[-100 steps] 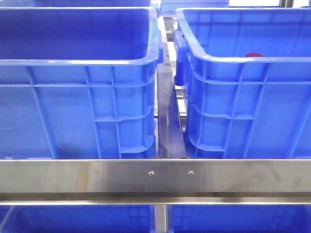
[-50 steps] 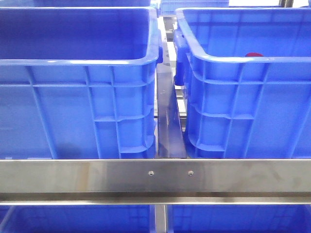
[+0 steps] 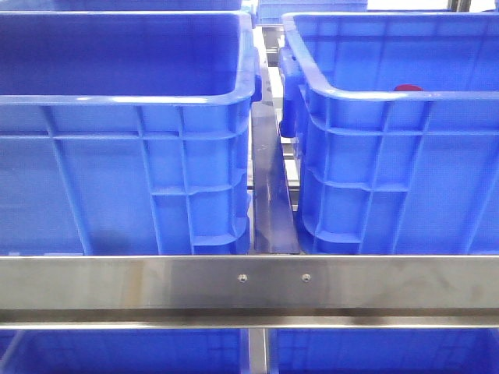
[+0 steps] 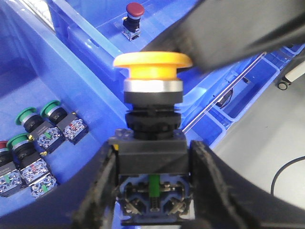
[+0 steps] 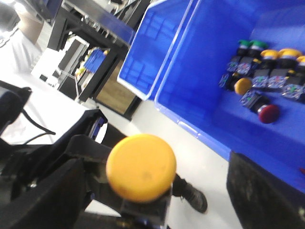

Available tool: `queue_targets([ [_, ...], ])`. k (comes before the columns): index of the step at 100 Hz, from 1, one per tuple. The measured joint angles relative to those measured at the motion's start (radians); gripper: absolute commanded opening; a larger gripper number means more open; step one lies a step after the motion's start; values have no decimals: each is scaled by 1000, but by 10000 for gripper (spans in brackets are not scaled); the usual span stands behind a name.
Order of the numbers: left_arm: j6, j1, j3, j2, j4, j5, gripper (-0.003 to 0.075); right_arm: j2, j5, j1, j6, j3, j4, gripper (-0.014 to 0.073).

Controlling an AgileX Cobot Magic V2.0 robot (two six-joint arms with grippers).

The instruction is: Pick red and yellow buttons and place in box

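Yellow button (image 4: 152, 64) clamped in left tool (image 4: 152, 191) | right tool: cannot tell | front: crates only.

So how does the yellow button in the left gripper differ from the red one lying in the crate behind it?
The yellow button is clamped upright in the left gripper; the red button sits loose on the blue crate floor. Yellow cap looks wide, red smaller. Both are mushroom-head pushbuttons.

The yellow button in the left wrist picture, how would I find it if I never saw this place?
Look in the left wrist view, above the blue crate. The left gripper pinches a yellow button by its black base. The green buttons lying down in the crate have small caps, and the red button sits far off alone; this one has a wide orange-yellow mushroom cap.
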Motion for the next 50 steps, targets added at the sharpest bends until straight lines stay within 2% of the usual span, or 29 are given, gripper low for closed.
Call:
queue_targets([
  [11,0,0,0,0,0,0,-19,33,-4,32,-12,-30,4,579],
  [38,0,0,0,0,0,-4,-18,46,-6,55,-35,-43,6,234],
  [50,0,0,0,0,0,-6,2,48,-5,55,-46,-44,6,156],
])
